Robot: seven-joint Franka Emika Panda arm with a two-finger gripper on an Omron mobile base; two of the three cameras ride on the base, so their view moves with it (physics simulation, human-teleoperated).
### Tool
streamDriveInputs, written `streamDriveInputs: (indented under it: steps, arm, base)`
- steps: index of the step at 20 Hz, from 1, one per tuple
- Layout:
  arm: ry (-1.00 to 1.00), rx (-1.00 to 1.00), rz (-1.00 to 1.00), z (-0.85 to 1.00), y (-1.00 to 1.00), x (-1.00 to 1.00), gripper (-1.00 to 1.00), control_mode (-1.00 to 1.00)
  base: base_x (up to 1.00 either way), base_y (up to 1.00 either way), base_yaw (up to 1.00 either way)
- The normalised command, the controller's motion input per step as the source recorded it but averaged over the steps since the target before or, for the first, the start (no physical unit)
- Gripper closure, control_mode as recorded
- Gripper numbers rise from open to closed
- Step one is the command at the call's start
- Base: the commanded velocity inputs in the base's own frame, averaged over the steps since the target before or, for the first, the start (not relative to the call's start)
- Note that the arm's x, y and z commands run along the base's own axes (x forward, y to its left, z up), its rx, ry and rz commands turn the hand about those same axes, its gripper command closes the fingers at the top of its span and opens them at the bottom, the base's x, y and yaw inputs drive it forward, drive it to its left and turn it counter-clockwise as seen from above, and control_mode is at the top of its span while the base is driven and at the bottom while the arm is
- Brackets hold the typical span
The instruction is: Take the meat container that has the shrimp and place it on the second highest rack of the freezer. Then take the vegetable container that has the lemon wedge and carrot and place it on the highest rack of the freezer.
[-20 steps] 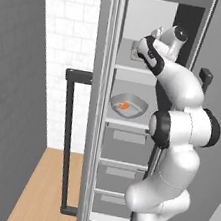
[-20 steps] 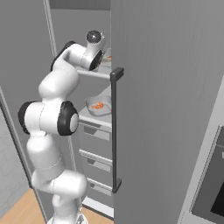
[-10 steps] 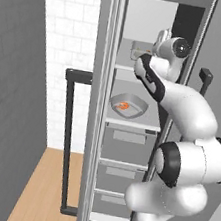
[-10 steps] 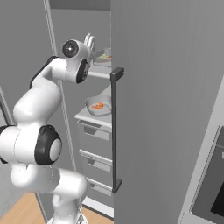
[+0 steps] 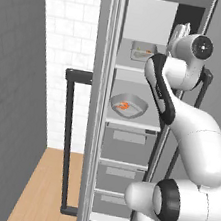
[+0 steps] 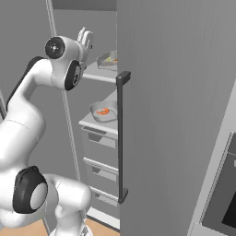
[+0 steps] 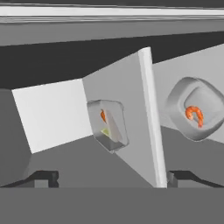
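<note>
The tool [image 5: 181, 32] sits in the upper right of the left base view, just outside the open freezer [image 5: 132, 111], with its jaws spread wide and nothing between them; in the hand view the two dark fingertips [image 7: 43, 177] rise at the bottom corners with a clear gap between. Beyond the tool, the vegetable container [image 5: 142, 51] rests on the highest rack [image 5: 139, 66] in the upper centre of the frame, holding the carrot [image 7: 103, 116] and the lemon wedge [image 7: 105, 131]; in the hand view it sits left of centre against the rack. Lower down, at mid-frame, the meat container [image 5: 128, 106] rests on the second highest rack [image 5: 133, 122] with the shrimp [image 5: 125, 105] curled inside; the right base view shows both trays [image 6: 103, 111] seated flat, one above the other. Judged from this layout, both placements appear complete and the step in hand is withdrawal. To do it well: keep the jaws spread; back the hand straight out along the rack line; hold clear of the upper container's rim and of the door's dark bar handle [image 6: 121, 138], which lies close to the retreat path; avoid any downward sweep toward the lower tray.
</note>
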Motion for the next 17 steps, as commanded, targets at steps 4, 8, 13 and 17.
streamDriveInputs:
  steps: [4,8,13,17]
  arm:
    - [0.00,0.06,0.00,0.19,-0.28,-1.00,-1.00,-1.00]
    - [0.00,0.04,0.00,0.00,-0.12,-1.00,-1.00,-1.00]
    - [0.00,0.03,0.00,0.00,-0.03,-1.00,-1.00,-1.00]
    - [0.00,0.03,0.00,0.00,0.00,-1.00,-1.00,-1.00]
  base:
    - [0.00,0.00,0.00]
    - [0.00,0.00,0.00]
    - [0.00,0.00,0.00]
    - [0.00,0.00,0.00]
